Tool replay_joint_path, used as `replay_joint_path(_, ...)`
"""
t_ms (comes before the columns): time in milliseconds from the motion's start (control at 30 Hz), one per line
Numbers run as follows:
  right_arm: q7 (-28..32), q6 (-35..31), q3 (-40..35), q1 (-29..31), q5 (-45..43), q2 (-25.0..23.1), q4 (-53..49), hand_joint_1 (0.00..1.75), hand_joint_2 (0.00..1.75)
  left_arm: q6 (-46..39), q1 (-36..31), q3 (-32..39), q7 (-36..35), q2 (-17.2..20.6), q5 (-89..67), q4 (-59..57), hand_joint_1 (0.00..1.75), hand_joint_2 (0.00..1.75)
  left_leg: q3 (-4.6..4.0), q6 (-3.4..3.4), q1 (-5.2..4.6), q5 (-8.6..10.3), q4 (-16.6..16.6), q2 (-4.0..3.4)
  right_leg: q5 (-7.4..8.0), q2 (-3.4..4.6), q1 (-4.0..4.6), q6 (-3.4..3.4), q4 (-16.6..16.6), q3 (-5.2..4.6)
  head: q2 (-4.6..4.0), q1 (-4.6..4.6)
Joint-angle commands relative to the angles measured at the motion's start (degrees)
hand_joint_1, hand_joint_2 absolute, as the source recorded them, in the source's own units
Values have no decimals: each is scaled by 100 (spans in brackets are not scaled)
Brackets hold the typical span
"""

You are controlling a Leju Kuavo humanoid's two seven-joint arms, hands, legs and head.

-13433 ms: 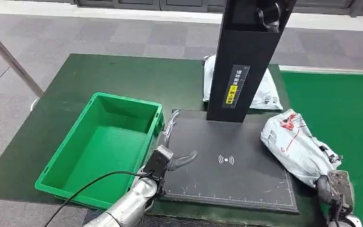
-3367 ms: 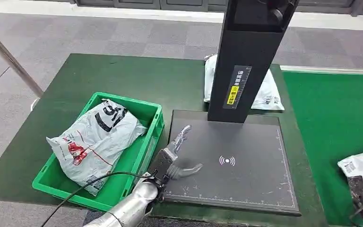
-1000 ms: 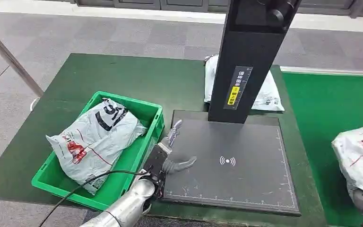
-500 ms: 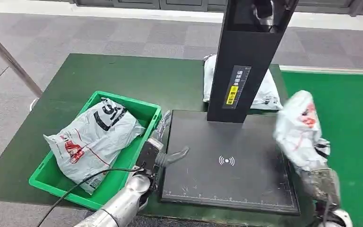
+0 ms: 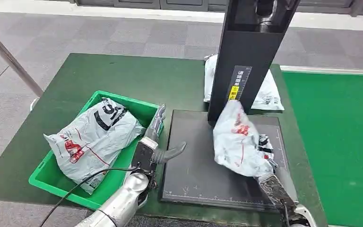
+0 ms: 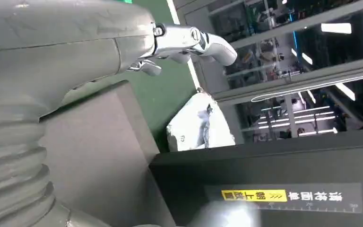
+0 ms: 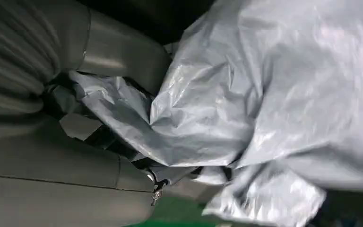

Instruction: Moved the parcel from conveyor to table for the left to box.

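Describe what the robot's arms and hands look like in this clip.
The left arm is a smooth silver tube with a black cable running along it. The left hand has a dark boxy base, grey thumb and metallic fingers. The right hand has a dark grey, scuffed back; its wrist view shows a grey ribbed cover.

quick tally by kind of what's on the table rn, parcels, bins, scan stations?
Grey poly parcels: 3 (in the green crate, held by the right hand over the black pad, behind the black column)
Green crate: 1
Black scan pad with column: 1
Total: 5
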State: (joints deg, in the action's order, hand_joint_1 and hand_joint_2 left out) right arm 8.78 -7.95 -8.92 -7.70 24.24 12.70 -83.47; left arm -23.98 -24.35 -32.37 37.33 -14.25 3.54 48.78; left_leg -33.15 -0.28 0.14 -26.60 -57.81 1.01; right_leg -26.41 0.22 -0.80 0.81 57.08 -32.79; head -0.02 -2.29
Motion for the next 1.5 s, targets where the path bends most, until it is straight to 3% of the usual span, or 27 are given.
replay_joint_path(33, -430, 276, -956, 298, 419, 230, 321, 175, 175, 192, -120, 123, -129, 114, -89, 67, 0, 175, 16, -6, 4, 6, 17, -38, 16, 23, 6, -10, -18, 7, 0, -2)
replay_joint_path(67, -452, 301, -969, 207, 461, 236, 257, 14, 175, 188, -109, 142, -122, 95, -91, 117, 0, 175, 19, -6, 3, 7, 21, -36, 16, 21, 6, -10, -22, 9, 0, -2)
replay_joint_path(100, -506, 345, -1001, 146, 526, 252, 218, 0, 175, 214, -102, 150, -123, 89, -90, 156, 0, 175, 19, -4, 5, 7, 20, -28, 14, 11, 8, -9, -24, 12, -2, -2)
replay_joint_path(333, -905, 405, -956, -362, 805, 309, -344, 0, 175, 275, 27, 233, -157, 68, -144, 489, 0, 175, 11, -2, 3, 1, 6, 0, 0, -8, 4, -4, -11, 13, 0, 0)
replay_joint_path(400, -878, 306, -671, -396, 740, 72, -442, 0, 175, 252, 105, 321, -165, 56, -134, 666, 0, 175, 20, -4, 4, 1, 14, -6, 1, -6, 6, -7, -19, 19, 0, -2)
replay_joint_path(533, 510, 213, 86, -293, -617, -536, -527, 0, 175, 109, 96, 174, -265, 158, -321, 630, 0, 175, 10, -4, 3, 1, 7, -13, 3, 5, 4, -7, -11, 6, 0, 0)
replay_joint_path(633, 706, 276, 308, -288, -1032, -691, -512, 0, 175, 201, -53, -65, -388, 195, -559, 261, 0, 175, 15, -9, 0, 2, 13, -26, 7, 16, 2, -9, -12, 2, 0, -2)
replay_joint_path(867, 725, 271, 328, -275, -1035, -703, -483, 0, 175, 186, -88, -148, -456, 187, -665, 172, 0, 175, 9, -5, 1, 0, 6, -13, 3, 6, 1, -4, -7, 1, 0, 0)
replay_joint_path(933, 1455, 258, 796, -120, -1919, -1014, -484, 0, 175, 416, -266, -603, -939, 151, -1241, -212, 0, 175, 15, -7, 3, 1, 12, -17, 5, 5, 4, -7, -16, 9, 0, -2)
replay_joint_path(1067, 1398, 537, 1487, 358, -3197, -869, -154, 0, 175, 603, -620, -1009, -1179, -153, -1798, -1142, 0, 175, 14, -6, -1, 8, 15, -15, 10, 1, 1, -7, -18, 8, 0, -2)
replay_joint_path(1267, 1403, 676, 1660, 287, -3317, -851, -160, 0, 175, 610, -706, -984, -1132, -204, -1828, -1367, 0, 175, 9, -1, -4, 8, 10, -5, 11, -6, -2, -3, -21, 10, 0, 0)
replay_joint_path(1500, 1278, 884, 2230, 518, -3921, -965, 466, 0, 175, 687, -846, -1498, -1795, -418, -2751, -2173, 0, 175, 22, -6, -9, 9, 20, -6, 11, -7, -5, -7, -27, 16, 0, 0)
